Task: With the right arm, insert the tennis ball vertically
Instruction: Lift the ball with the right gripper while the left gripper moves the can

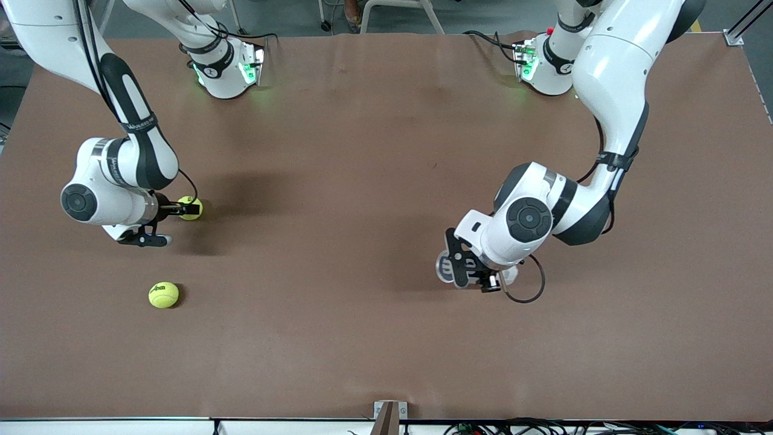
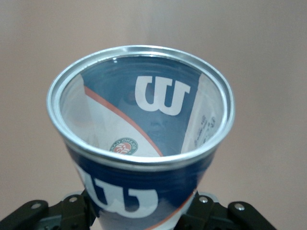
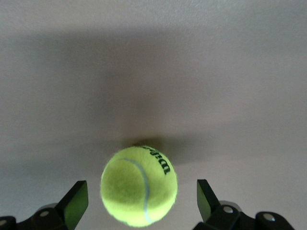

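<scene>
Tennis ball (image 3: 139,186) on table between spread right fingers (image 3: 76,202), untouched; left fingers pinching can (image 2: 139,143).

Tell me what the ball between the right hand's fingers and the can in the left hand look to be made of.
Tennis ball: fuzzy yellow-green felt, matte, with a pale curved seam and dark printed lettering.
Can: its wall looks like clear plastic under a glossy blue and white printed label, since the print shows through from inside; its rim is bright, shiny, probably metal.
</scene>
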Motion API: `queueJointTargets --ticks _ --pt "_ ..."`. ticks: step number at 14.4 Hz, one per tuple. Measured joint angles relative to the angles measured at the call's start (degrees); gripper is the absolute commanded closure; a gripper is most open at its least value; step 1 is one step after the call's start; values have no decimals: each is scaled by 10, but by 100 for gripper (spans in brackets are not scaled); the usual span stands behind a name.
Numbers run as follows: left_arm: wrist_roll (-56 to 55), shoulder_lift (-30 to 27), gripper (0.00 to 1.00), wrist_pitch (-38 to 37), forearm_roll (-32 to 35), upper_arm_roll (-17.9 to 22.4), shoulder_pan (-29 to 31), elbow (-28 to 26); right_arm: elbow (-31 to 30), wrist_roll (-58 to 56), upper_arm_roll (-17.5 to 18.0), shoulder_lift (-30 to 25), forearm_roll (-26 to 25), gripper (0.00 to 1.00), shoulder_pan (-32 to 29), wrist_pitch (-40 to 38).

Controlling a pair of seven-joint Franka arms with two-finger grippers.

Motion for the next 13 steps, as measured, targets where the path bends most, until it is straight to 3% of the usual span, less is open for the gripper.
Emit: queueJointTargets --ticks 3,5,8,9,13 --pt "0 25 31 91 -80 -16 -1 0 -9 0 0 11 0 1 0 10" --pt "0 40 31 132 -144 -24 -11 0 -9 0 0 14 0 8 0 10" --pt "0 48 31 187 -198 -25 -35 0 -9 0 0 18 0 52 0 10" --pt "0 48 31 206 -201 -27 -42 0 -9 0 0 19 0 60 0 10" --pt "0 52 31 306 -202 -73 -49 -29 1 0 0 19 0 63 0 5"
